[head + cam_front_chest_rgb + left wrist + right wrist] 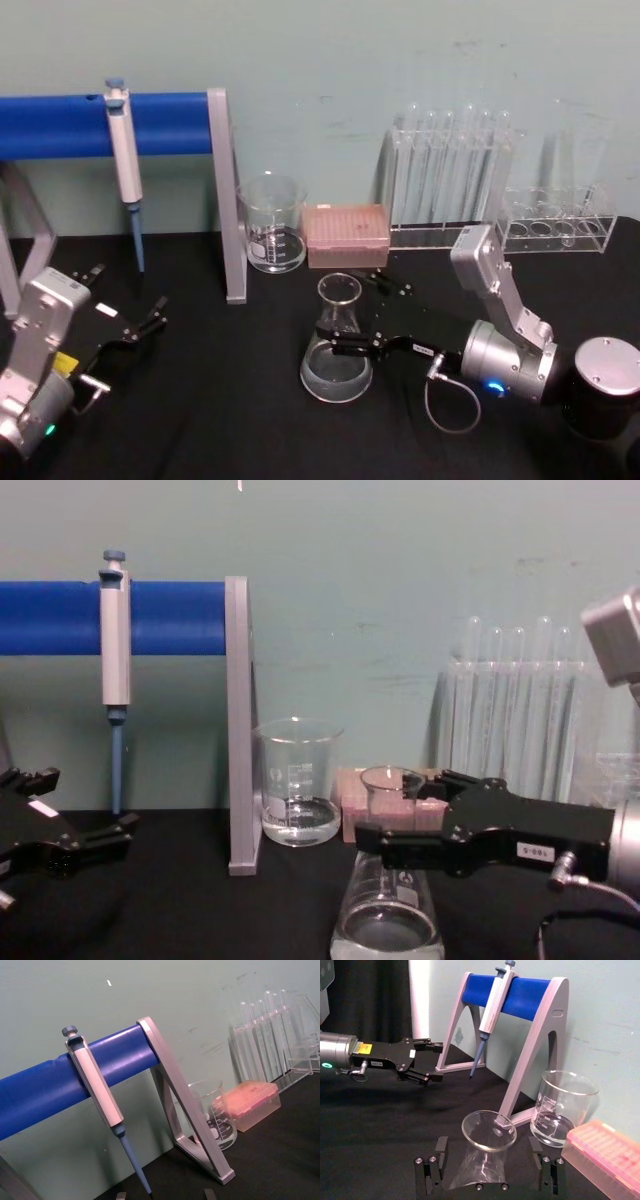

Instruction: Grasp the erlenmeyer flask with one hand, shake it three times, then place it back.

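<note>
beaker (pixel 272 225), pipette (pixel 124 150) on stand (pixel 228 190), pink tip box (pixel 345 235)

The right black two-fingered gripper (pixel 338 346) lies low over the black bench (pixel 230 400), just off the head view's centre toward 5 o'clock. It points toward 9 o'clock, and its flat fingers (pixel 441 1146) are level and spread wide apart. Its silver cylindrical wrist (pixel 505 365) sits behind it at 4 o'clock. The left black gripper (pixel 128 300) sits idle at 8 o'clock, aimed toward 2 o'clock. Its fingers (pixel 429 1044) are parted, with the grey wrist (pixel 35 340) behind.
</note>
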Action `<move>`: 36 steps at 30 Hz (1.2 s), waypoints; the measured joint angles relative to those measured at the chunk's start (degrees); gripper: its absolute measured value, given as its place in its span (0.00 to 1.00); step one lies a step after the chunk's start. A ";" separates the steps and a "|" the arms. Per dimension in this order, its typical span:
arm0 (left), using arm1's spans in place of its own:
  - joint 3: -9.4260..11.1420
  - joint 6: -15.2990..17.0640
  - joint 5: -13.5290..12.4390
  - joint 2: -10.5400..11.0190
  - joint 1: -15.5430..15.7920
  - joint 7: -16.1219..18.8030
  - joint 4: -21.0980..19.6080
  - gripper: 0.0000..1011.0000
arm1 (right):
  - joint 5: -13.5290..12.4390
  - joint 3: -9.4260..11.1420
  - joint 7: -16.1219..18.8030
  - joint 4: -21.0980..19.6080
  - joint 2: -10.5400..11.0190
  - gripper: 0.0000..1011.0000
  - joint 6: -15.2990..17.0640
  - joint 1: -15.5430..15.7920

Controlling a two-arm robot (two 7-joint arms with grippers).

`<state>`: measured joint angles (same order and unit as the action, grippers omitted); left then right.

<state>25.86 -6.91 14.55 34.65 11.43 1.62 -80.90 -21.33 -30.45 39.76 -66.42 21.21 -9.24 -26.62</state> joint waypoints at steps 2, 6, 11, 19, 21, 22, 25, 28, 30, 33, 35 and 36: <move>0.00 0.00 0.00 0.00 0.00 0.00 0.00 0.99 | 0.00 -0.13 0.17 0.26 -0.16 0.99 -0.06 -0.21; 0.00 0.00 0.00 0.00 0.00 0.00 0.00 0.99 | -0.02 -0.29 0.24 0.67 -0.42 0.99 -0.12 -0.54; 0.00 0.00 0.00 0.00 0.00 0.00 0.00 0.99 | -0.02 -0.33 0.08 1.10 -0.71 0.99 -0.14 -0.74; 0.00 0.00 0.00 0.00 0.00 0.00 0.00 0.99 | 0.38 -0.33 -0.80 1.10 -0.83 0.99 -0.12 -0.74; 0.00 0.00 0.00 0.00 0.00 0.00 0.00 0.99 | 0.38 -0.32 -0.78 1.10 -0.82 0.99 -0.11 -0.74; 0.00 0.00 0.00 0.00 0.00 0.00 0.00 0.99 | 0.37 -0.32 -0.77 1.10 -0.81 0.99 -0.11 -0.74; 0.00 0.00 0.00 0.00 0.00 0.00 0.00 0.99 | 0.35 -0.31 -0.75 1.10 -0.80 0.99 -0.09 -0.74; 0.00 0.00 0.00 0.00 0.00 0.00 0.00 0.99 | 0.32 -0.29 -0.72 1.10 -0.78 0.99 -0.08 -0.73; 0.00 0.00 0.00 0.00 0.00 0.00 0.00 0.99 | 0.30 -0.29 -0.70 1.09 -0.78 0.99 -0.06 -0.72; 0.00 0.00 0.00 0.00 0.00 0.00 0.00 0.99 | 0.27 -0.28 -0.69 1.07 -0.76 0.99 -0.05 -0.71; 0.00 0.00 0.00 0.00 0.00 0.00 0.00 0.99 | 0.26 -0.28 -0.68 1.06 -0.76 0.99 -0.04 -0.70; 0.00 0.00 0.00 0.00 0.00 0.00 0.00 0.99 | 0.25 -0.28 -0.66 1.06 -0.75 0.99 -0.03 -0.70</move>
<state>25.86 -6.91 14.55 34.65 11.43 1.62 -80.90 -21.08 -30.73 39.10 -65.36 20.46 -9.27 -27.32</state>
